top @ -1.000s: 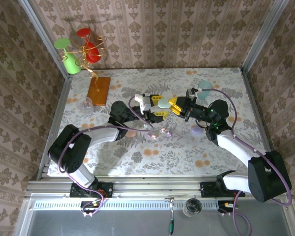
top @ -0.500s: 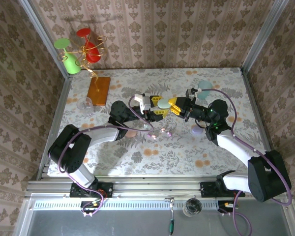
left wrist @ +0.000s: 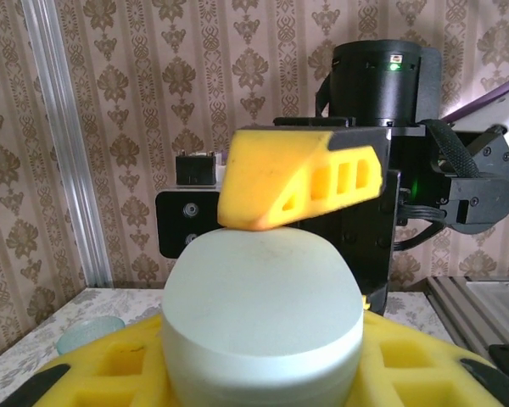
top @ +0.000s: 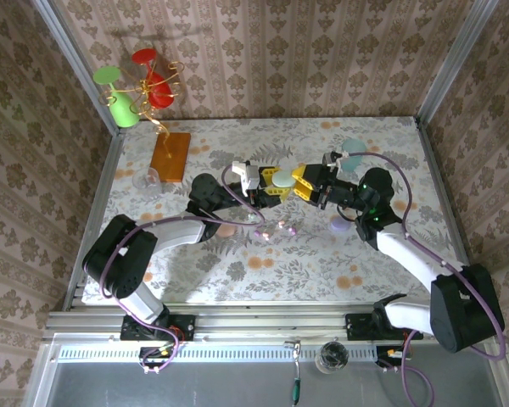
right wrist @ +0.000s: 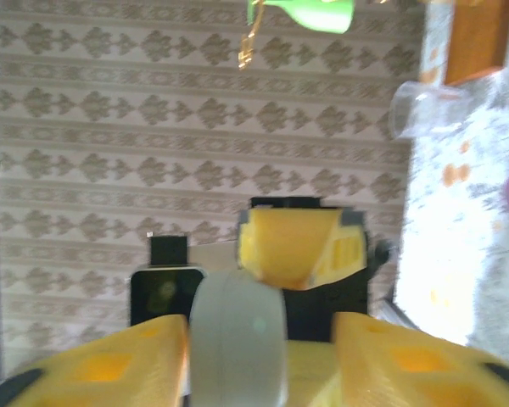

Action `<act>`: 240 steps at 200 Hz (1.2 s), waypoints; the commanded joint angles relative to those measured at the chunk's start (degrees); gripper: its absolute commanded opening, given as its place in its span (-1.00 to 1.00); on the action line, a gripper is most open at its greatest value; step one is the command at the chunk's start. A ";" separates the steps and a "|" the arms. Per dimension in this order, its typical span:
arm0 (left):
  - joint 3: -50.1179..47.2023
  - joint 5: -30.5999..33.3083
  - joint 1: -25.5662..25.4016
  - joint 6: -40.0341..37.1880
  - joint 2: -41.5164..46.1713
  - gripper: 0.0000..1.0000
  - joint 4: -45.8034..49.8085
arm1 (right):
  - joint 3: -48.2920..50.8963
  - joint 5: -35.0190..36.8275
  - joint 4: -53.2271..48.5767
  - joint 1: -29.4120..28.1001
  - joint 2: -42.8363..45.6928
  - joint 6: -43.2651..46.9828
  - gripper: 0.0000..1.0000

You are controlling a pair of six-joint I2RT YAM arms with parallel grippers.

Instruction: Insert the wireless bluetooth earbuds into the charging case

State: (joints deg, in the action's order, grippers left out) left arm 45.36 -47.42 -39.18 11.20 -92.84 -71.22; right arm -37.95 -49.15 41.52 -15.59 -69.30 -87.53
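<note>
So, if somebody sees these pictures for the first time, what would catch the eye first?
Probably the two arms meeting over the middle of the table: the left gripper is shut on a pale mint case, and the right gripper has its open jaws around it too. Next, the golden wire stand with a red glass and a green glass in the far left corner.

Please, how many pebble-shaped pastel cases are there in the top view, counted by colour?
Mint pebble-shaped plastic case: 1 (held mint case)
Peach pebble-shaped plastic case: 1
Lilac pebble-shaped plastic case: 1
Total: 3
</note>
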 commanded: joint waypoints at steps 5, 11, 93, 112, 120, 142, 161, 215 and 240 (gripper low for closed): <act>-1.67 -1.27 0.99 2.94 1.83 -0.25 -2.25 | -5.53 3.86 -20.42 0.39 6.02 17.26 0.29; -2.35 -1.20 1.08 2.95 2.19 -0.25 -2.20 | -6.60 4.83 -25.41 0.39 6.84 21.17 0.35; -7.92 -5.92 1.25 0.58 11.47 -0.25 8.97 | -22.13 21.45 -67.45 -8.55 13.05 76.52 0.67; -7.92 -6.64 0.97 -1.66 13.47 -0.24 14.14 | -22.72 25.52 -68.17 -13.16 12.63 83.71 0.72; -7.82 -6.58 0.78 -2.42 14.03 -0.24 15.57 | -22.61 27.81 -67.50 -14.87 12.37 85.50 0.74; -7.56 -6.33 0.25 -3.38 14.87 -0.24 17.08 | -22.57 33.20 -65.21 -18.68 10.99 87.90 0.75; -7.23 -6.28 -0.15 -3.46 15.29 -0.24 17.38 | -22.36 37.69 -63.20 -20.73 10.35 88.45 0.75; -7.33 -6.63 -0.41 -5.66 15.85 -0.24 19.18 | -20.73 44.63 -58.43 -20.88 11.61 84.95 0.73; -7.05 -6.71 -0.55 -5.67 15.58 -0.24 19.18 | -20.94 45.82 -58.39 -20.88 11.21 83.33 0.73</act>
State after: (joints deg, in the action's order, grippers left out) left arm 38.00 -52.27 -39.29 7.29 -78.76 -51.35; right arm -59.27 -8.60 -19.03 -36.40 -58.35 -2.98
